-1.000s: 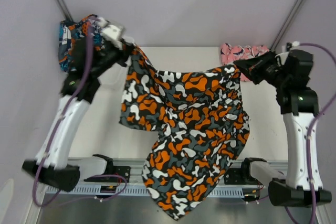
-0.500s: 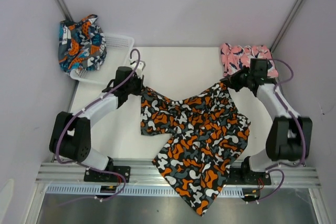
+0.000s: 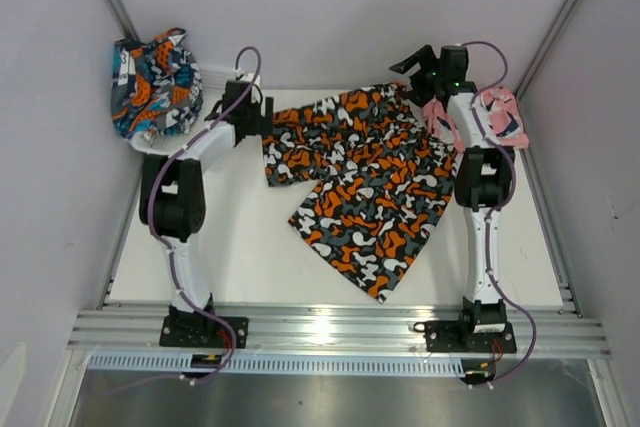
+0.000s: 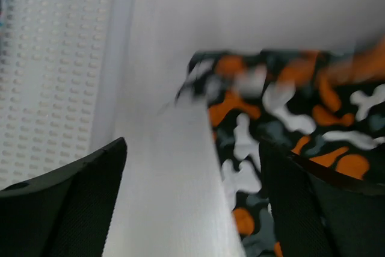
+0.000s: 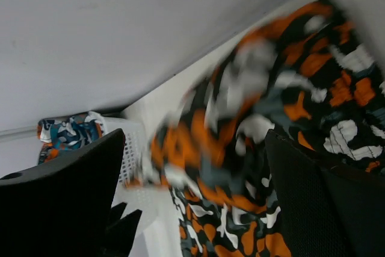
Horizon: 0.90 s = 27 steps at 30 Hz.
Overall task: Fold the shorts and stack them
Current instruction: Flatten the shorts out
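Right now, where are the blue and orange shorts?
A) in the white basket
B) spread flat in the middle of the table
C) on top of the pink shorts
A: the teal-navy shorts sit bunched in the white basket at the far left corner, while the pink shorts lie at the far right.

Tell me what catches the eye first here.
The black shorts with orange-white blotches lie spread across the middle of the table. Both arms reach to the far edge, left gripper and right gripper open at the shorts' far corners. The teal shorts heap on the basket far left; pink shorts lie far right.
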Tool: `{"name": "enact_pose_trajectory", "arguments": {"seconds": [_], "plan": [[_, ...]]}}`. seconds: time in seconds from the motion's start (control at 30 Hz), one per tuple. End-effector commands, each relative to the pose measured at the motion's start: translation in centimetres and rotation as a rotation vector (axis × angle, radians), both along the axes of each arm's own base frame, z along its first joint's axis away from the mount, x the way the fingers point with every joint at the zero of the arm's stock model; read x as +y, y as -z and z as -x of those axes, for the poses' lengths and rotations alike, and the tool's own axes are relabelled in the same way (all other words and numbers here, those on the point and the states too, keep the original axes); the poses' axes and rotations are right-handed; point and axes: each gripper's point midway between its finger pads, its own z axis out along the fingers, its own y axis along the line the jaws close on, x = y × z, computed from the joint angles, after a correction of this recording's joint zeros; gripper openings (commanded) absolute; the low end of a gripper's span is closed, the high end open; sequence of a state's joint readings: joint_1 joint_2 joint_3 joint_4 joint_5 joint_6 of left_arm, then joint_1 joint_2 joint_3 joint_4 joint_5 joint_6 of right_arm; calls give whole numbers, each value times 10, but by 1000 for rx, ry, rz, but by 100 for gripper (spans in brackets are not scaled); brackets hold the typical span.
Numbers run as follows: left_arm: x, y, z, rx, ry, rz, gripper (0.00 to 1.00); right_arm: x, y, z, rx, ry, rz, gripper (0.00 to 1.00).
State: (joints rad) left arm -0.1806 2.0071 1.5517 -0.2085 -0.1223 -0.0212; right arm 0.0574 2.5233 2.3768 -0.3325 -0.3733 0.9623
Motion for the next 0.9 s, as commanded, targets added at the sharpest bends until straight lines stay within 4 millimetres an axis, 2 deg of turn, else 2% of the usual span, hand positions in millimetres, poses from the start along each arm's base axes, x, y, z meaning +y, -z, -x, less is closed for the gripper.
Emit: {"name": "enact_pose_trajectory", "arguments": {"seconds": [0.0, 0.03, 0.07, 0.1, 0.13, 0.17, 0.27, 0.3, 0.33, 0.37, 0.4, 0.43, 0.47, 0.5, 0.53, 0.57, 0.6, 0.63, 0.67, 0.7, 0.73, 0.77, 0.83, 0.87], "plan": [[15, -43, 15, -97, -120, -58, 99, 10, -57, -2, -132, -27, 98, 99], [9, -64, 12, -179, -111, -32, 99, 9, -37, 4, -92, -38, 97, 100], [7, -73, 26, -196, -95, -7, 99, 6, -39, 10, -96, -44, 87, 99], [6, -80, 29, -212, -94, 10, 99, 2, -76, 17, -178, -34, 83, 100], [4, -85, 34, -201, -88, 18, 99, -4, -52, 27, -119, -29, 100, 100], [4, -102, 40, -224, -91, 34, 99, -9, -51, 35, -104, -25, 119, 99], [-8, -120, 61, -237, -53, 21, 99, -24, -50, 71, -66, -20, 197, 99], [-19, -131, 76, -259, -12, 28, 99, -29, -74, 85, -108, -16, 223, 99], [-29, -135, 85, -265, 30, 33, 99, -38, -72, 94, -98, -7, 239, 97], [-38, -146, 92, -288, 67, 40, 99, -44, -50, 111, -31, -5, 256, 97], [-56, -149, 112, -315, 126, 46, 99, -50, -49, 121, -26, -3, 273, 94], [-65, -157, 122, -347, 153, 42, 99, -57, -65, 133, -52, 4, 302, 90], [-71, -164, 131, -378, 165, 51, 99, -69, -43, 150, 21, 18, 318, 89], [-81, -163, 142, -402, 186, 67, 99, -84, -39, 159, 39, 42, 326, 88], [-79, -169, 157, -428, 169, 127, 99, -89, -49, 172, 22, 45, 315, 81], [-85, -156, 168, -412, 204, 176, 99, -106, -46, 179, 34, 74, 305, 79], [-85, -170, 170, -477, 192, 238, 99, -113, -23, 194, 91, 77, 289, 75], [-82, -166, 182, -486, 168, 307, 99, -121, -20, 200, 90, 94, 276, 69], [-81, -156, 187, -473, 165, 324, 99, -126, -21, 207, 84, 101, 267, 68], [-89, -153, 194, -457, 222, 351, 99, -140, -15, 213, 105, 131, 262, 68], [-95, -147, 200, -442, 272, 359, 99, -144, 0, 222, 139, 135, 258, 65], [-103, -144, 205, -423, 314, 376, 99, -150, 4, 226, 149, 139, 266, 64], [-126, -129, 219, -357, 395, 373, 99, -160, 19, 234, 188, 160, 273, 60], [-149, -115, 234, -303, 450, 349, 99, -162, 24, 236, 195, 157, 277, 59]]}}
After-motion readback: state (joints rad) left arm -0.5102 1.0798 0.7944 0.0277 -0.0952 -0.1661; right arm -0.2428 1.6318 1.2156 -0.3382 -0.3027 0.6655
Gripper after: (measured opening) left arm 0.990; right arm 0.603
